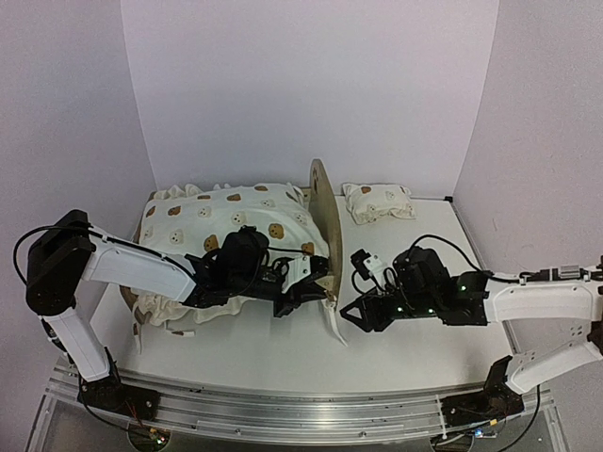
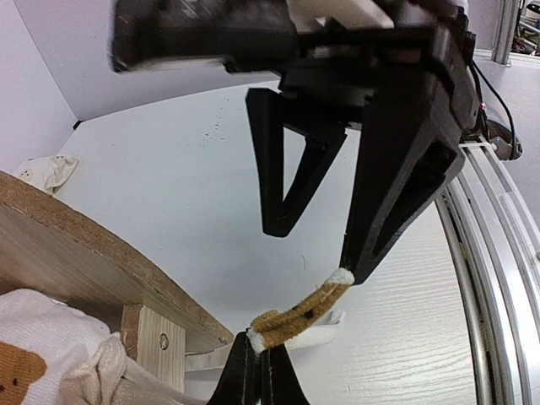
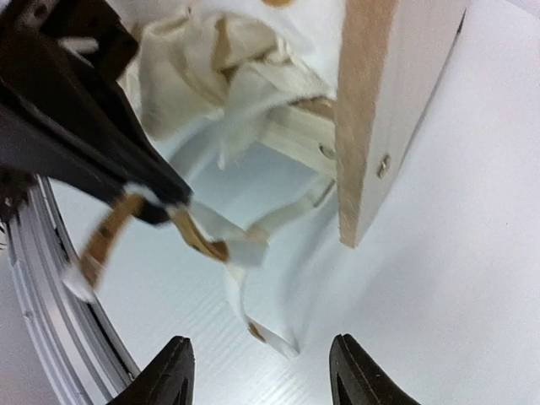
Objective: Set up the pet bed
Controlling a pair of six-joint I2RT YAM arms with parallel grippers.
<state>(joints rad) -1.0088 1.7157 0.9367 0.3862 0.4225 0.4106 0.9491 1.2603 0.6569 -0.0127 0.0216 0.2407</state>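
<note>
The pet bed (image 1: pixel 321 212) stands left of centre, its light-wood headboard (image 3: pixel 380 110) upright and edge-on. Cream bear-print bedding (image 1: pixel 226 221) is heaped over the frame. A brown-and-white tie ribbon (image 2: pixel 302 317) from the bedding hangs off the bed's near right corner. My left gripper (image 2: pixel 257 344) is shut on that ribbon's end, just in front of the headboard (image 2: pixel 76 253). My right gripper (image 3: pixel 263 369) stands open just right of it, nothing between its fingers (image 3: pixel 173 375). A loose white ribbon loop (image 3: pixel 249 270) lies on the table ahead of it.
A small bear-print pillow (image 1: pixel 377 201) lies at the back, right of the headboard. The two grippers are very close together near the bed's corner (image 1: pixel 330 306). A metal rail (image 1: pixel 283 410) runs along the near table edge. White walls enclose the back and sides.
</note>
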